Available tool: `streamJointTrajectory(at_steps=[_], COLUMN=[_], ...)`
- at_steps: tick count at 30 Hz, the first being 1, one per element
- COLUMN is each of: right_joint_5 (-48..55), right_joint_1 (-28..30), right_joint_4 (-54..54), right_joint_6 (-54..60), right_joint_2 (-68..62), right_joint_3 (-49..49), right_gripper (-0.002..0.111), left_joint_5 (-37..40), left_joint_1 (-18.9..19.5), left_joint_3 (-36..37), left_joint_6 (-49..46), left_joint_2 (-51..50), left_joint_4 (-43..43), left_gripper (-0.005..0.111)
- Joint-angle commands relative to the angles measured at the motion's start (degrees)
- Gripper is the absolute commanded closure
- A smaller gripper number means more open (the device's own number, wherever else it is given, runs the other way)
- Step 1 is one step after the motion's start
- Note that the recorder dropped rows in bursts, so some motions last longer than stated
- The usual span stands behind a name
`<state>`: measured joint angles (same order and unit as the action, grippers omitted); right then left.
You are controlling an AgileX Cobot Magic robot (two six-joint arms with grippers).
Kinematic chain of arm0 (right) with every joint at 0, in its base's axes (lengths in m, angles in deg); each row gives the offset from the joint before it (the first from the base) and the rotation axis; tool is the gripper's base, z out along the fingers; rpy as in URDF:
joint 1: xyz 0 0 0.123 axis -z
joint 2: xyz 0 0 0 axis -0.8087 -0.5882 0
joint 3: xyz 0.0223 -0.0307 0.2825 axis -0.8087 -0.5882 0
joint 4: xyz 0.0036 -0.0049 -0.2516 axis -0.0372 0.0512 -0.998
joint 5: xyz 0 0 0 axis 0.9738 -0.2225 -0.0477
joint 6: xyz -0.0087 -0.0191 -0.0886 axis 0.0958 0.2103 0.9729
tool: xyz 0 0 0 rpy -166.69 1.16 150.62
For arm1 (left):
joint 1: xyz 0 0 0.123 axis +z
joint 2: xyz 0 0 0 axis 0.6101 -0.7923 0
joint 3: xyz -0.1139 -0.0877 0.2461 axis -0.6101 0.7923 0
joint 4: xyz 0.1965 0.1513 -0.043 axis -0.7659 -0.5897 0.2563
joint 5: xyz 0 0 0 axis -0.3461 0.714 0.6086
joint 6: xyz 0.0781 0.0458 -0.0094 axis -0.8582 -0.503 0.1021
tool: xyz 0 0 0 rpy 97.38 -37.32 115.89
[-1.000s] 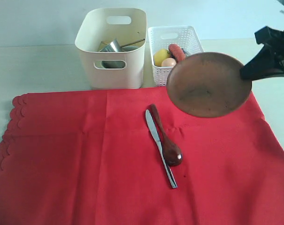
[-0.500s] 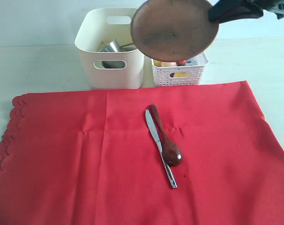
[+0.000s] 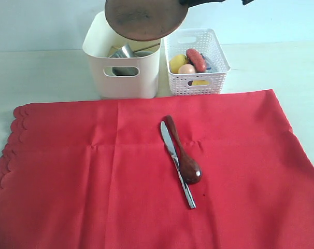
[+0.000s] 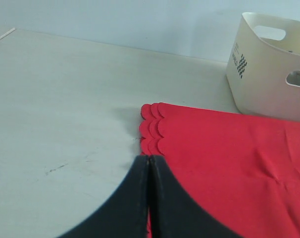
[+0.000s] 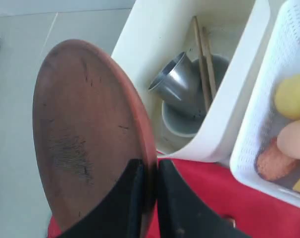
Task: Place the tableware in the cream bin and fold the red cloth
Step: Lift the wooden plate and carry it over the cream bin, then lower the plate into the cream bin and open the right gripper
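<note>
My right gripper (image 5: 150, 166) is shut on the rim of the round brown wooden plate (image 3: 144, 18) (image 5: 85, 134), which hangs over the cream bin (image 3: 127, 78) (image 5: 224, 134). Inside the bin lie the steel cup (image 5: 177, 84), the pale bowl (image 5: 184, 124) and two chopsticks (image 5: 203, 59). A steel knife (image 3: 176, 165) and a dark wooden spoon (image 3: 184, 155) lie side by side on the spread red cloth (image 3: 95, 181) (image 4: 229, 158). My left gripper (image 4: 149, 159) is shut and empty, by the cloth's scalloped corner; the cream bin (image 4: 269, 69) shows beyond.
A white lattice basket (image 3: 219, 52) (image 5: 269, 134) stands right of the cream bin, holding a lemon (image 3: 177, 62), an egg (image 3: 186, 69) and other food. Pale tabletop (image 3: 38, 72) surrounds the cloth.
The right arm has carried the plate up and to the left, from above the cloth's right part to over the cream bin. Knife, spoon and left gripper have stayed put.
</note>
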<state>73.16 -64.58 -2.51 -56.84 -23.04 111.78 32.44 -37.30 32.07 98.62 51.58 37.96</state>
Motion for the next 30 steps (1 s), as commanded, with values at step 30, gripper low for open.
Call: streamJointTrajectory(at_steps=[30], right_joint_5=[-9.25], right_joint_1=[-3.43], right_joint_4=[4.12], right_joint_6=[-10.37], right_joint_2=[-23.86], right_joint_3=[21.34], right_gripper=[0.108], left_joint_5=[-0.33], left_joint_1=[-0.24], left_joint_3=[0.01], left_joint_6=[0.16], left_joint_2=[0.34], left_joint_4=[-0.04], left_gripper=[0.107])
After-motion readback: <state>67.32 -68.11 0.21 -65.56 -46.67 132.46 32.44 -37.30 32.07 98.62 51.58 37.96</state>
